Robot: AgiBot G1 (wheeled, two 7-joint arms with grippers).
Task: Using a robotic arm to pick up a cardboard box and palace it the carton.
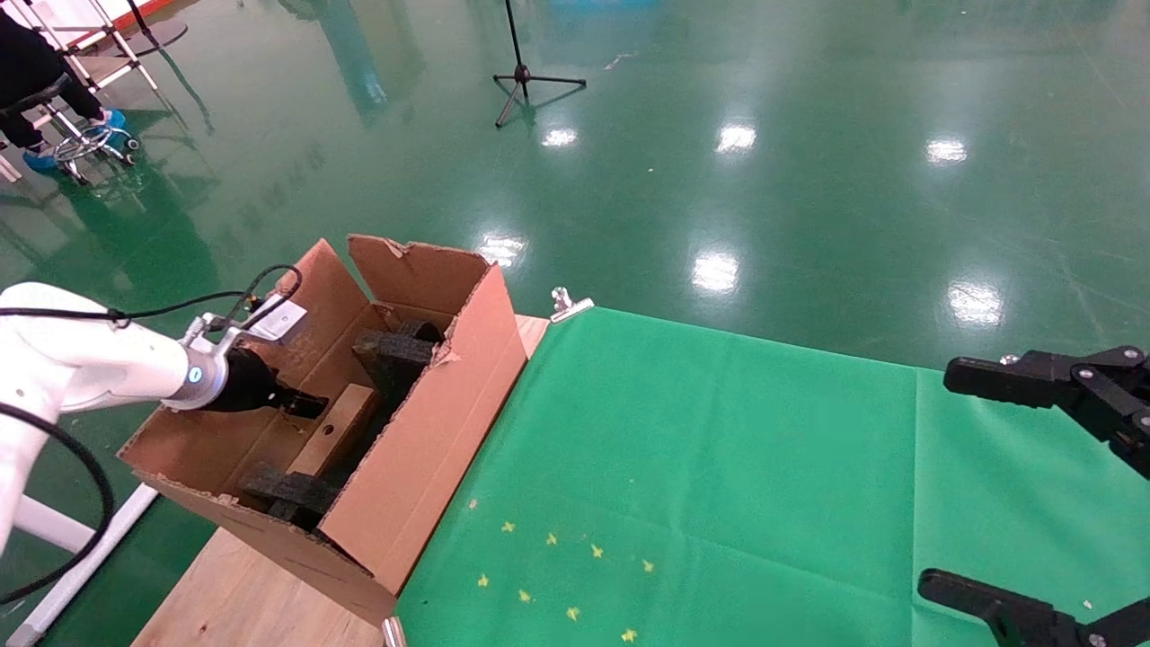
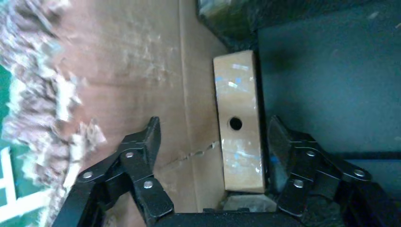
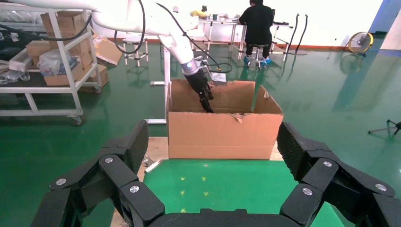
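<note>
The small slim brown cardboard box (image 1: 334, 429) lies inside the large brown cardboard carton (image 1: 429, 429) with ragged torn flaps, on its narrow side between 2 black foam blocks (image 1: 393, 350). Its long axis runs along the carton's length, one end toward the far foam block, the other toward the near one. The narrow face with the round hole (image 2: 235, 124) and glossy tape turns up toward the left wrist camera.

The white robotic arm with silver wrist (image 1: 90, 359) reaches over the carton's left wall, its black linked-finger left gripper (image 2: 213, 137) down inside. The fingers (image 2: 144, 142) are spread wide on either side of the box (image 2: 238, 123), one well clear of it and the other just beside it, neither gripping.

The all-black right gripper (image 1: 1033, 490) hovers with its jaws wide apart and nothing between them above the green cloth (image 1: 719, 476), well apart from the carton (image 3: 224, 130).
</note>
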